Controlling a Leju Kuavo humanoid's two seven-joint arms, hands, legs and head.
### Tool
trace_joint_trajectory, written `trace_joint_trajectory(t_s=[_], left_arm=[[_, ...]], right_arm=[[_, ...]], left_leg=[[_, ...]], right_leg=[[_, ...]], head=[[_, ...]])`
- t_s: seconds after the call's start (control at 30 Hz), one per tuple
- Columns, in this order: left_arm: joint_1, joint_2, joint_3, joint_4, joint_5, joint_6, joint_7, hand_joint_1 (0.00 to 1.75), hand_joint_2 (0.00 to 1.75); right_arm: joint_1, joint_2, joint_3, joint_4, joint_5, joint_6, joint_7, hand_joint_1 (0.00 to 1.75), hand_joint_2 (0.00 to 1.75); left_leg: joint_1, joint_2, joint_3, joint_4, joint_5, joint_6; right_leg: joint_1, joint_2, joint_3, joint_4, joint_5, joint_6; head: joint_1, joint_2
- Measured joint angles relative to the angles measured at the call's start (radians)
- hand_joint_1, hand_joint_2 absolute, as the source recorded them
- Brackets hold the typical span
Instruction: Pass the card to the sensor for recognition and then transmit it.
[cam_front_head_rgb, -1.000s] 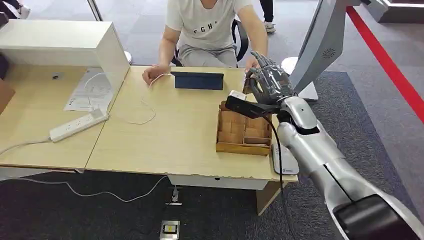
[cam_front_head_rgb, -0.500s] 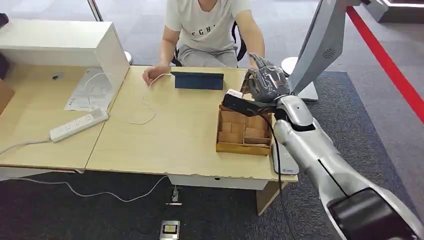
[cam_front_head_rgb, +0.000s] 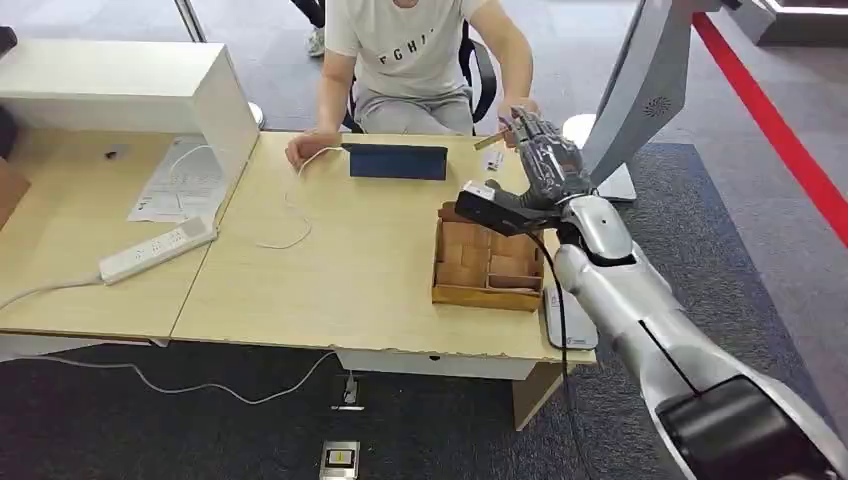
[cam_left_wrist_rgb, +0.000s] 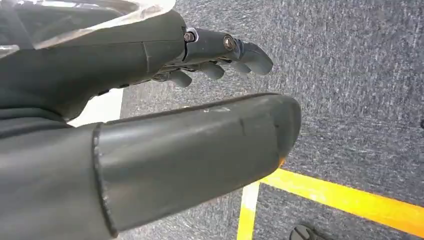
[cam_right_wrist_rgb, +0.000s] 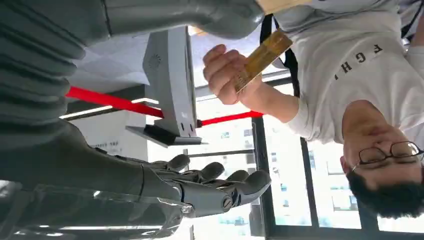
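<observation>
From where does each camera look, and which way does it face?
Head view: high on the body, facing forward and down at the light wooden table; silver right arm and right hand show.
Left wrist view: behind the left hand, facing grey carpet floor.
Right wrist view: behind the right hand, facing a person in a white T-shirt holding a tan card.
Head and right wrist views share that person.
</observation>
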Motion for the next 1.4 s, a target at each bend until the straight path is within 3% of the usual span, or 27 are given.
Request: trace_joint_trajectory(t_s=[0.13, 0.23, 0.33, 0.57, 0.63, 0.67, 0.73, 0.83, 0.9, 1.0, 1.07, 1.17, 1.23, 1.4], left_arm=[[0.003, -0.001, 0.0, 0.0, -0.005, -0.006, 0.003, 0.0, 0.0], [0.007, -0.002, 0.0, 0.0, -0.01, -0.012, 0.001, 0.0, 0.0], [0.012, -0.002, 0.0, 0.0, 0.0, -0.012, -0.006, 0.0, 0.0], [0.015, -0.002, 0.0, 0.0, 0.034, -0.004, -0.014, 0.0, 0.0], [0.01, -0.001, 0.001, 0.0, 0.067, 0.014, -0.009, 0.0, 0.0], [0.009, -0.002, 0.001, 0.0, 0.082, 0.024, -0.002, 0.0, 0.0], [0.016, -0.004, 0.001, 0.0, 0.11, 0.042, 0.005, 0.0, 0.0], [0.026, -0.005, 0.001, 0.0, 0.124, 0.05, 0.008, 0.0, 0.0], [0.018, -0.006, 0.002, 0.0, 0.122, 0.048, 0.006, 0.0, 0.0], [0.015, -0.007, 0.001, 0.0, 0.114, 0.041, -0.01, 0.0, 0.0], [0.012, -0.007, 0.001, 0.0, 0.108, 0.04, -0.017, 0.0, 0.0], [0.007, -0.008, 0.001, 0.0, 0.107, 0.047, -0.018, 0.0, 0.0], [0.006, -0.008, 0.001, 0.0, 0.105, 0.056, -0.021, 0.0, 0.0], [0.004, -0.008, 0.001, 0.0, 0.093, 0.068, -0.036, 0.0, 0.0]], right_arm=[[-0.021, -0.059, -0.007, 0.011, 0.067, -0.126, -0.011, 0.0, 0.0], [-0.035, -0.14, -0.005, 0.027, 0.182, -0.226, 0.042, 0.0, 0.0], [-0.019, -0.242, -0.01, 0.05, 0.183, -0.212, 0.069, 0.0, 0.0], [0.111, -0.461, -0.034, 0.102, 0.191, -0.094, 0.202, 0.0, 0.0], [0.187, -0.535, -0.059, 0.122, 0.121, -0.005, 0.308, 0.0, 0.0], [0.249, -0.567, -0.078, 0.127, 0.053, 0.005, 0.368, 0.0, 0.0], [0.408, -0.642, -0.15, 0.144, -0.154, -0.059, 0.446, 0.0, 0.0], [0.611, -0.68, -0.28, 0.162, -0.36, -0.149, 0.463, 0.0, 0.0], [0.74, -0.677, -0.36, 0.174, -0.43, -0.15, 0.498, 0.0, 0.0], [0.846, -0.636, -0.447, 0.187, -0.462, -0.035, 0.588, 0.0, 0.0], [0.888, -0.581, -0.487, 0.19, -0.468, 0.046, 0.671, 0.0, 0.0], [0.928, -0.467, -0.542, 0.196, -0.49, 0.062, 0.736, 0.0, 0.0], [0.941, -0.411, -0.568, 0.198, -0.493, 0.074, 0.738, 0.0, 0.0], [0.955, -0.312, -0.616, 0.201, -0.486, 0.083, 0.66, 0.0, 0.0]], left_leg=[[0.0, -0.001, 0.0, 0.002, 0.0, 0.0], [0.0, -0.001, 0.0, 0.002, 0.0, 0.001], [0.0, -0.001, 0.0, 0.002, -0.001, 0.001], [-0.001, -0.002, -0.001, 0.003, -0.002, 0.003], [0.001, -0.005, 0.002, 0.004, -0.004, 0.005], [0.002, -0.012, 0.004, 0.004, -0.005, 0.006], [0.004, -0.024, 0.004, 0.004, -0.008, 0.007], [0.003, -0.023, 0.004, 0.003, -0.012, 0.005], [0.004, -0.021, 0.006, 0.002, -0.013, 0.005], [0.004, -0.014, 0.007, 0.001, -0.015, 0.003], [0.006, -0.011, 0.009, 0.0, -0.015, 0.002], [0.007, -0.01, 0.011, 0.0, -0.014, 0.0], [0.007, -0.009, 0.011, 0.0, -0.013, -0.001], [0.007, -0.007, 0.012, 0.0, -0.013, -0.002]], right_leg=[[0.0, 0.0, 0.0, -0.001, 0.0, 0.0], [0.0, -0.001, 0.001, -0.002, 0.0, 0.001], [0.0, -0.001, 0.002, -0.004, 0.001, 0.001], [-0.001, 0.0, 0.001, -0.005, 0.001, 0.003], [0.001, -0.003, 0.004, -0.008, -0.002, 0.005], [0.002, -0.009, 0.01, -0.009, -0.005, 0.007], [0.004, -0.021, 0.02, -0.01, -0.009, 0.007], [0.003, -0.02, 0.018, -0.009, -0.01, 0.007], [0.004, -0.019, 0.019, -0.01, -0.013, 0.004], [0.004, -0.012, 0.019, -0.009, -0.014, 0.003], [0.006, -0.008, 0.019, -0.009, -0.013, 0.002], [0.007, -0.007, 0.018, -0.008, -0.013, 0.001], [0.007, -0.007, 0.017, -0.007, -0.013, 0.0], [0.007, -0.007, 0.017, -0.007, -0.012, -0.001]], head=[[0.0, 0.0], [0.0, 0.0], [0.0, 0.0], [-0.002, 0.0], [-0.002, 0.0], [0.0, 0.0], [0.001, 0.0], [-0.002, 0.0], [0.0, 0.0], [-0.001, 0.0], [0.0, 0.0], [0.0, 0.0], [-0.001, 0.0], [-0.001, 0.0]])
